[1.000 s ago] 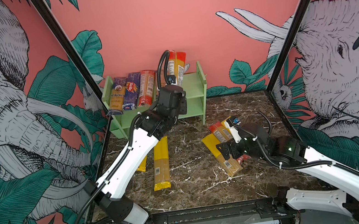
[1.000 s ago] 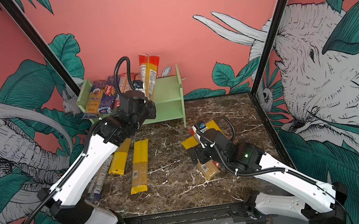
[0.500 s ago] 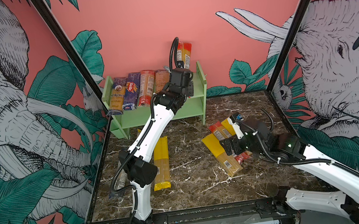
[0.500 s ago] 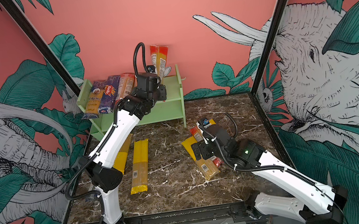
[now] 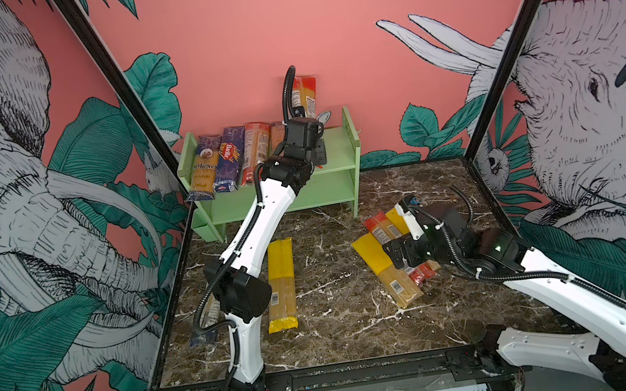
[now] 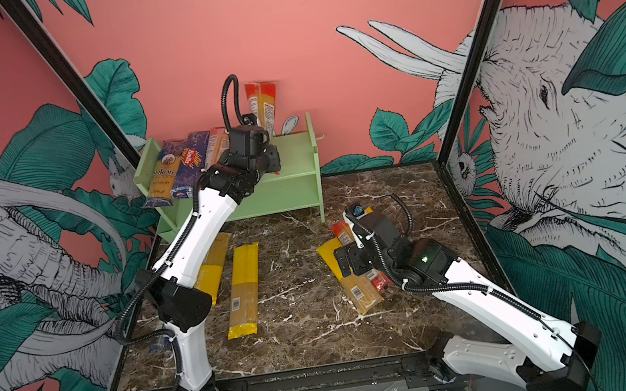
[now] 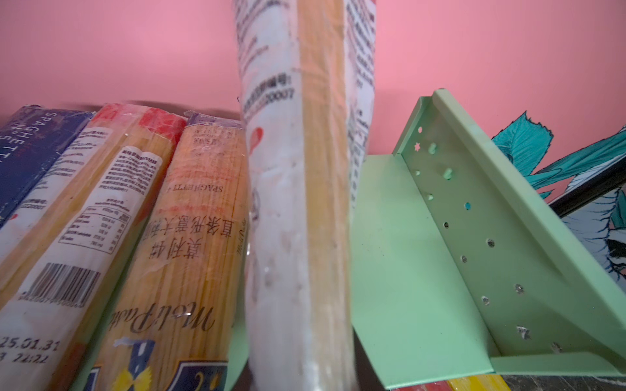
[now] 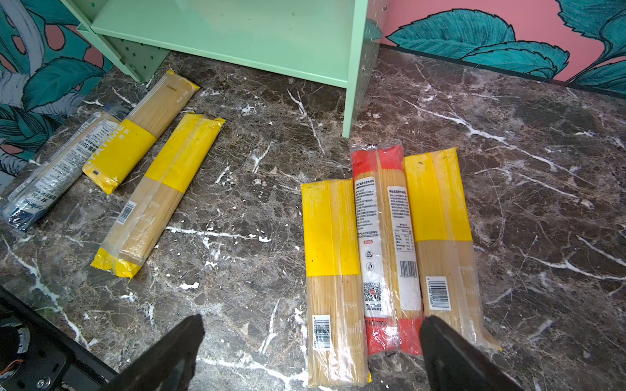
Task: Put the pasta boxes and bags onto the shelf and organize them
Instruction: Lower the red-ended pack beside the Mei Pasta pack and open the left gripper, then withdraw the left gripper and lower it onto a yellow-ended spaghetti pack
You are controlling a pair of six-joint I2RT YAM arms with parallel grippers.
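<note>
My left gripper [image 5: 306, 117] is shut on a red-ended pasta pack [image 5: 305, 94] and holds it upright over the top tier of the mint-green shelf [image 5: 336, 151]. In the left wrist view this pack [image 7: 298, 203] stands beside several packs [image 7: 183, 237] lying on that tier, with the shelf's peg-holed side panel [image 7: 474, 237] on its other side. My right gripper [image 8: 311, 325] is open and hovers over three packs on the marble table: yellow [image 8: 332, 254], red [image 8: 382, 237] and yellow [image 8: 440, 220]. Nothing is between its fingers [image 8: 176, 348].
Three more packs lie on the table to the left: two yellow ones [image 8: 162, 189] [image 8: 135, 142] and a dark blue-ended one [image 8: 50, 176]. The shelf's lower tier [image 8: 237, 34] is bare. Black frame posts and printed walls enclose the table.
My left arm has stretched out and carried the upright pack back over the shelf's top tier. The right gripper has stayed open over the right-hand packs, shifting only slightly.
</note>
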